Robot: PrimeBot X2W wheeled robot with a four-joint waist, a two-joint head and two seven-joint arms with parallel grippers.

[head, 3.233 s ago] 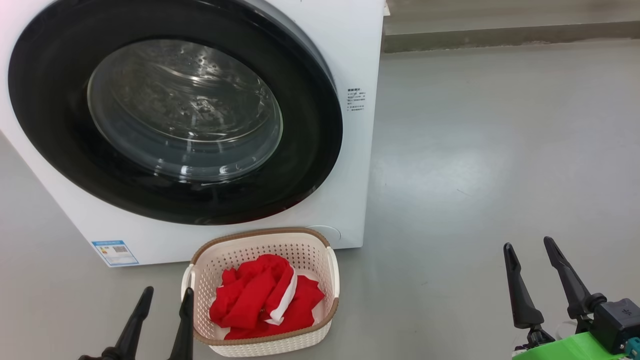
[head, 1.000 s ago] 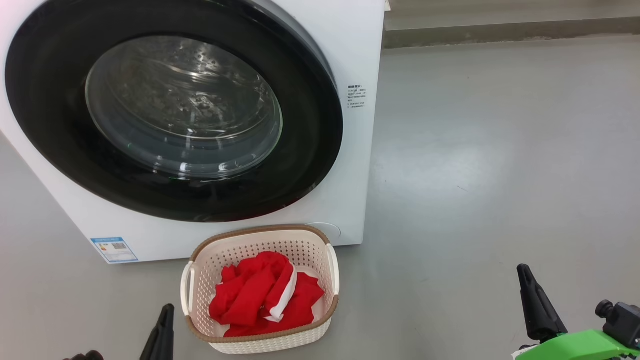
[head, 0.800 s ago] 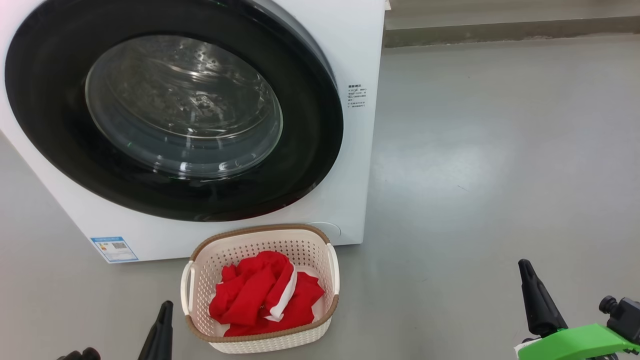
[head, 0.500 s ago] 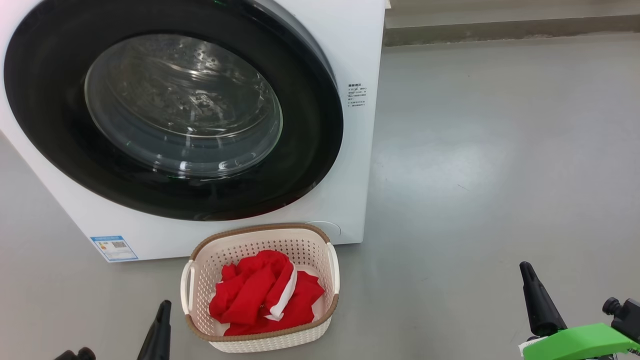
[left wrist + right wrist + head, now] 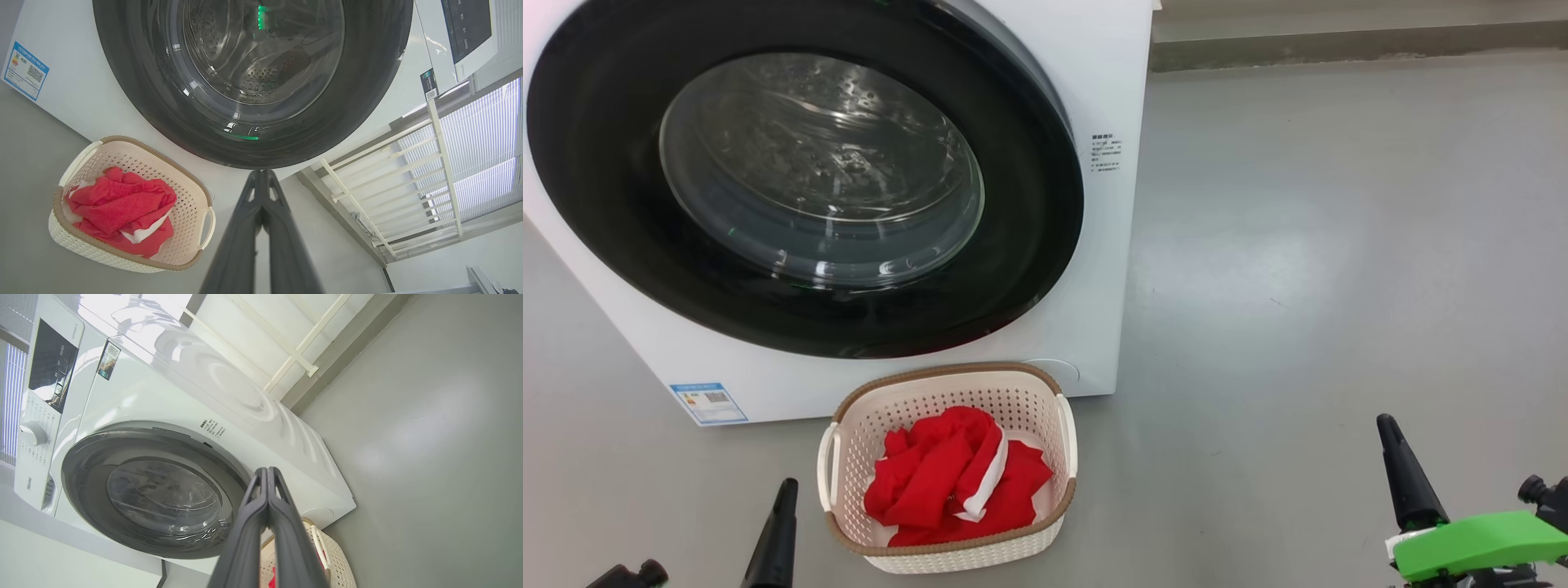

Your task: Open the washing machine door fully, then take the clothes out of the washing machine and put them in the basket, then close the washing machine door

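Head view showed washing machine door [image 5: 817, 171] shut against the washing machine [image 5: 1107, 65], upper left of frame. Clothes [image 5: 947, 482] lay piled in the basket [image 5: 931, 400], lower centre, just in front of the machine. Left gripper [image 5: 786, 490] at lower left and right gripper [image 5: 1387, 426] at lower right both had fingers pressed together, holding nothing, well apart from door and basket. Judged: closing step looked done; next move likely just parking both grippers, no grasp needed
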